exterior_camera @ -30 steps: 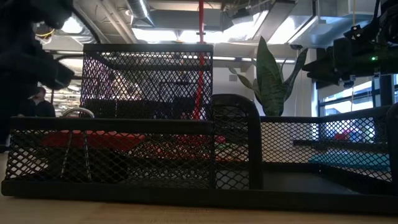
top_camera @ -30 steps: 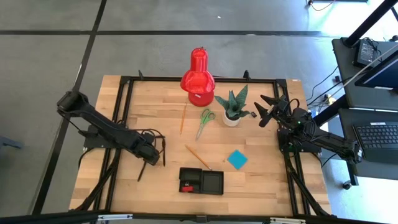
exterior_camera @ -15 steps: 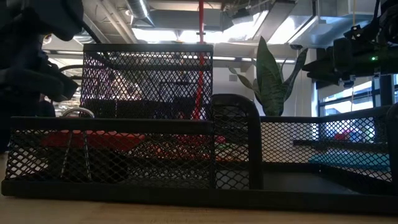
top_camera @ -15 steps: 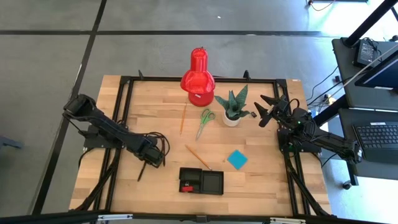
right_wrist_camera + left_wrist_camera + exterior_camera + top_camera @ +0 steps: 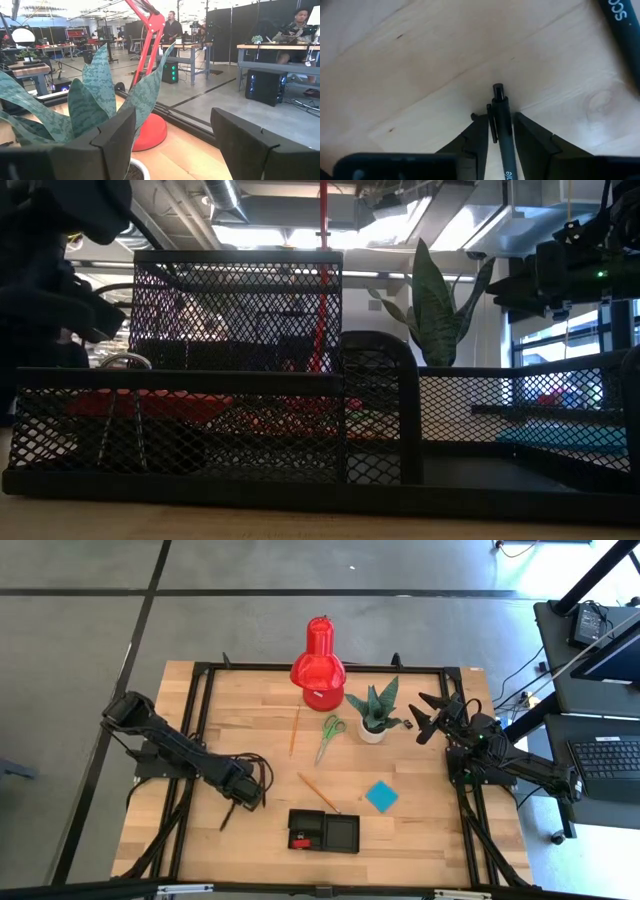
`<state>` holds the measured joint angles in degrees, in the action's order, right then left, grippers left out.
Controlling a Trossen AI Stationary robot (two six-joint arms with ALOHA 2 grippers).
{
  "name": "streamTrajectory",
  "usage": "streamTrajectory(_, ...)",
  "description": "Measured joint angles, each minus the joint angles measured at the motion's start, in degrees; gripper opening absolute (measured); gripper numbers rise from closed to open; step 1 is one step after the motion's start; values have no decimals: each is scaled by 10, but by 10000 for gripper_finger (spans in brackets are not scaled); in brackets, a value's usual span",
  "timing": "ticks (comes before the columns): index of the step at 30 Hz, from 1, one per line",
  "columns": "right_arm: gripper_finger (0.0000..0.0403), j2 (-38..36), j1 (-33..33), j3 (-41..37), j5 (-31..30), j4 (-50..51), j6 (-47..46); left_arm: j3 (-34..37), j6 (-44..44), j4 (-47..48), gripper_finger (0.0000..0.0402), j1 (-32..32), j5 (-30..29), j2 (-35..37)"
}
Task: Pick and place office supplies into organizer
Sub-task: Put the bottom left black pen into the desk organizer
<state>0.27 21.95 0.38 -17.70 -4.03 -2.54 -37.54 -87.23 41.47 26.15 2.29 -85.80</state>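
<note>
Claw work at this moment belongs to the left claw [image 5: 499, 131], which sits low over the wooden counter [image 5: 250, 730] at its left-front part, its two fingers [image 5: 475, 137] standing on either side of a black pen [image 5: 501, 135]. The pen lies flat on the wood between them, its clip end pointing away from the wrist; narrow gaps show on both sides, so the jaws are partly closed around it without a firm grip that can be made out. A second black pen [image 5: 620, 25] lies close by it on the counter.

To the right of that claw, the black mesh organizer [image 5: 324, 831] sits near the front edge with a small red piece [image 5: 300, 842] in its left compartment. An orange pencil [image 5: 318, 793] lies slanted just behind the organizer, and a blue note pad [image 5: 381, 796] rests to its right. Farther back lie another orange pencil [image 5: 294, 731] and the green-handled scissors [image 5: 329, 736], beside a potted plant [image 5: 375, 712] and a red lamp [image 5: 318, 665].

The right claw [image 5: 427, 715] waits at the right side near the plant, fingers spread wide and empty.
</note>
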Motion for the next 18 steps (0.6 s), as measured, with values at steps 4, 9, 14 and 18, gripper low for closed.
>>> streamTrajectory(4,260,0,0,0,0,0,0,0,23,0,61,1,-12,0)
streamTrajectory(9,260,0,0,0,0,0,0,-3,44,5,39,1,-14,0)
streamTrajectory(14,260,0,0,0,0,0,0,-26,90,14,33,3,-45,9)
streamTrajectory(18,260,0,0,0,0,0,0,-45,106,5,32,1,-92,36)
